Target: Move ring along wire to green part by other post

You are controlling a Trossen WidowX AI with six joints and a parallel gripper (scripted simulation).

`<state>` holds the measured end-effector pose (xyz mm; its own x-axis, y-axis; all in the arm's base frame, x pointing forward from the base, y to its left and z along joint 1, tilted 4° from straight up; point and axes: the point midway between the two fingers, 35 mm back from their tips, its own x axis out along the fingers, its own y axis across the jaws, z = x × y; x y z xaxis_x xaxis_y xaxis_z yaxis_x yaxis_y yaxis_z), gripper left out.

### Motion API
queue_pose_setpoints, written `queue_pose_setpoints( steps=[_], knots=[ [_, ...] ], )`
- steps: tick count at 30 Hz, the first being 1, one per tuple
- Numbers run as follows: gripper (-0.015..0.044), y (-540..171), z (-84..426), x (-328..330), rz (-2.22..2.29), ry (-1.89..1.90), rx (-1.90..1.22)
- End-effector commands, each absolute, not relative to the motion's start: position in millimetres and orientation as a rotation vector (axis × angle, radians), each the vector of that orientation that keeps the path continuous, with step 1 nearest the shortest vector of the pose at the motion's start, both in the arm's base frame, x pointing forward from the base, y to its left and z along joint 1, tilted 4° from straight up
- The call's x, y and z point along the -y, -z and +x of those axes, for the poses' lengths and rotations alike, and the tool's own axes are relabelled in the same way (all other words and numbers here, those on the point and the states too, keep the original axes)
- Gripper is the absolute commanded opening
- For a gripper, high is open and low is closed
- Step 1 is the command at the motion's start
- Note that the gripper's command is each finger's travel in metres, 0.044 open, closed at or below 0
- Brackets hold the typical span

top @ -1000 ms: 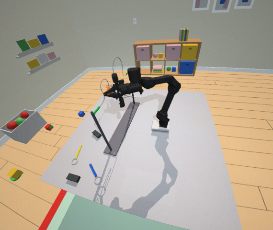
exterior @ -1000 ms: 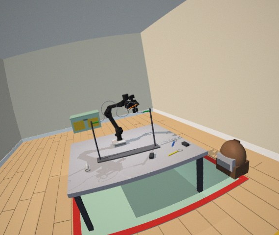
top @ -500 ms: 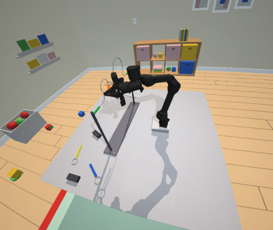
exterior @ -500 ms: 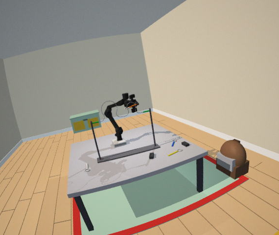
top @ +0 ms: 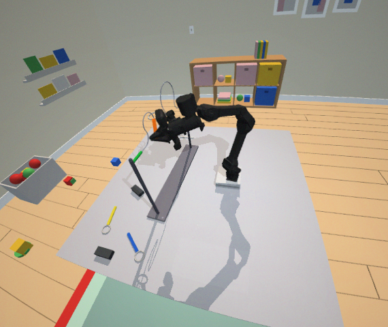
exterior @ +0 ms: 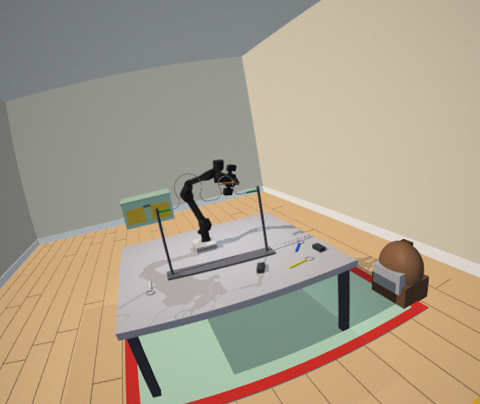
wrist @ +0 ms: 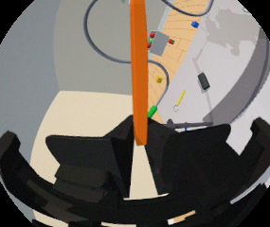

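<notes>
My gripper point(top: 152, 137) point(exterior: 237, 183) point(wrist: 136, 118) is shut on the orange handle point(top: 154, 125) point(exterior: 228, 183) point(wrist: 138, 71), high above the table. The ring is small in the top view, near the handle's upper end, and out of the wrist view; whether it touches the wire cannot be told. The grey wire point(top: 167, 82) point(exterior: 188, 173) point(wrist: 167, 85) bends in loops between two green parts. The near green part point(top: 137, 156) point(exterior: 252, 191) point(wrist: 152, 112) joins the near post point(top: 144, 186) point(exterior: 262, 221). The far green part point(exterior: 163, 210) joins the far post point(exterior: 165, 243).
A dark base bar point(top: 171, 186) joins the posts on the grey table point(top: 275, 228). A yellow-handled ring tool point(top: 111, 215), a blue-handled one point(top: 133, 242) and black blocks point(top: 103, 252) point(top: 137, 190) lie on the table. A pale ring tool point(exterior: 149, 287) lies by the far post.
</notes>
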<state>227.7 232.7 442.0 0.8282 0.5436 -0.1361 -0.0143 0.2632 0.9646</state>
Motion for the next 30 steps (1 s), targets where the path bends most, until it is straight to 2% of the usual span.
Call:
queue_pose_setpoints(
  steps=[1,30],
  knots=[
    [-0.0150,-435.5,229.7,-232.3,1.161,-0.369,-0.492],
    [-0.0150,-395.9,236.9,-204.8,0.515,-0.175,-0.453]
  ],
)
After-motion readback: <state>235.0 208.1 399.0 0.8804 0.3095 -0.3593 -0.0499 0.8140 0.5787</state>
